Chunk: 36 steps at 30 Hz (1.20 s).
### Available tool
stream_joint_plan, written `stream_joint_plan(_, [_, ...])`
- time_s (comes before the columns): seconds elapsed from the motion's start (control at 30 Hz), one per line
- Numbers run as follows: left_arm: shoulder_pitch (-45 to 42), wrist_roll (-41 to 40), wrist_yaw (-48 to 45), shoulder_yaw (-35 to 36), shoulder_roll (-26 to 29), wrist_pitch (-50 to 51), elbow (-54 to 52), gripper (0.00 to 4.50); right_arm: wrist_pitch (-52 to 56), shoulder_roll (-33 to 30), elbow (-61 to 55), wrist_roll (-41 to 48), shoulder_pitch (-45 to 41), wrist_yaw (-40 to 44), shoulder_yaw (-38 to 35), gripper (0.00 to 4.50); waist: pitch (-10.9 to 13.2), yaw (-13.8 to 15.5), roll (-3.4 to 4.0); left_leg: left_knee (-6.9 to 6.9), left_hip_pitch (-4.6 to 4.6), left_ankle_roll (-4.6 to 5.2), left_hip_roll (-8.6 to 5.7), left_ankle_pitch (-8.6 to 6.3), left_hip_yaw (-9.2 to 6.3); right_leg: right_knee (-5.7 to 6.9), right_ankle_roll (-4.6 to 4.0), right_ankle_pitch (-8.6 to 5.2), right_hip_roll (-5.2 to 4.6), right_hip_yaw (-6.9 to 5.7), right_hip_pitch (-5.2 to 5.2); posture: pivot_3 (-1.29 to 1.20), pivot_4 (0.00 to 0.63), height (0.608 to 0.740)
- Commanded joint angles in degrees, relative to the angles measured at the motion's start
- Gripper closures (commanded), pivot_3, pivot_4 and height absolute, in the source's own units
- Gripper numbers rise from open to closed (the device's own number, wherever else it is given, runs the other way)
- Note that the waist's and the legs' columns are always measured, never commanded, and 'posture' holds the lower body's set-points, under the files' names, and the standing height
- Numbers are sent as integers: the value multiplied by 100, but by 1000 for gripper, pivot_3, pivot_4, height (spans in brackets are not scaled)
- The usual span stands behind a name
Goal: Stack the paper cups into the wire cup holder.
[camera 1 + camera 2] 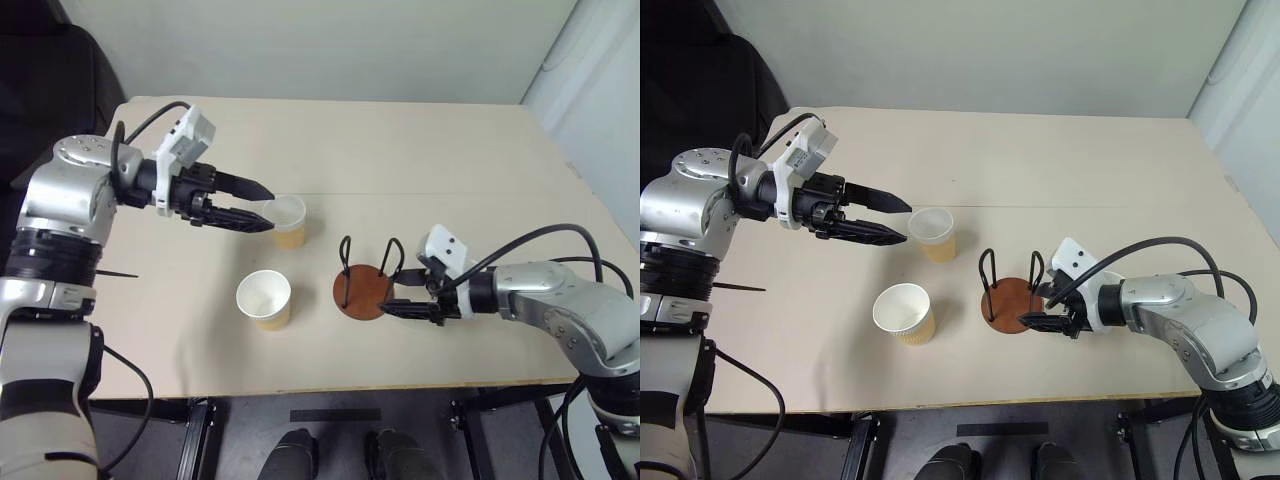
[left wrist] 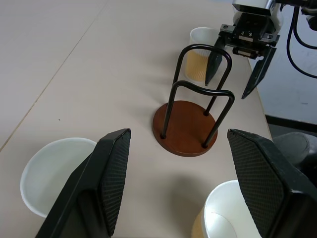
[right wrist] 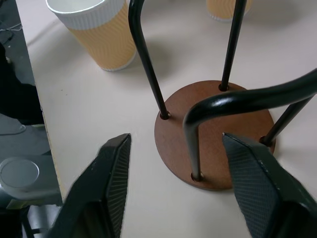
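The wire cup holder (image 1: pixel 362 289) stands empty near the table's front edge, a brown disc with two black wire loops. My right gripper (image 1: pixel 393 293) is at its right side, open, its fingers (image 3: pixel 115 184) astride the nearest loop without gripping it. One paper cup (image 1: pixel 289 221) stands left of and behind the holder. My left gripper (image 1: pixel 262 210) hovers open just left of this cup's rim, holding nothing. A second cup (image 1: pixel 265 299) stands nearer the front. A third cup (image 2: pixel 200 37) stands right of the holder, beneath the right gripper.
The beige table (image 1: pixel 430 150) has wide bare room at the back and right. Its front edge (image 1: pixel 330 392) runs close below the holder and the near cup. Black cables (image 1: pixel 560 232) trail from my right arm.
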Motion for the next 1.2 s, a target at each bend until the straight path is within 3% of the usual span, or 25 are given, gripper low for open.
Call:
stream_joint_plan(0.03, [-185,-28,-186,73,17,-102,2,1136,-97,-60,-86,-37,-56,-40,-171,1719,0,0,0,0,0,0,0,0,0,0,0,0,0,0,0,0,150,740])
stream_joint_plan(0.27, [-233,-10,-186,40,-53,-159,87,1136,-173,-188,8,-137,-164,-28,-314,1719,0,2,0,0,0,0,0,0,0,0,1,0,0,0,0,0,150,740])
stream_joint_plan(0.6, [-343,326,-186,83,-213,-406,367,1136,-117,-1299,-516,34,-80,466,-563,1719,0,20,0,-3,-1,1,0,0,-1,-2,1,0,0,0,2,0,150,740])
stream_joint_plan(0.93, [-574,813,-124,358,-512,-846,767,1136,116,-1185,-346,342,-565,328,-954,1719,0,18,0,0,-1,3,0,-1,0,-1,3,2,0,2,2,0,150,740])
stream_joint_plan(1.2, [-896,2028,435,186,-597,-2940,1387,1136,-87,-1683,-2,165,-1039,444,-1254,1719,0,46,1,0,-2,10,-1,-5,0,-5,3,2,-2,3,2,0,150,740])
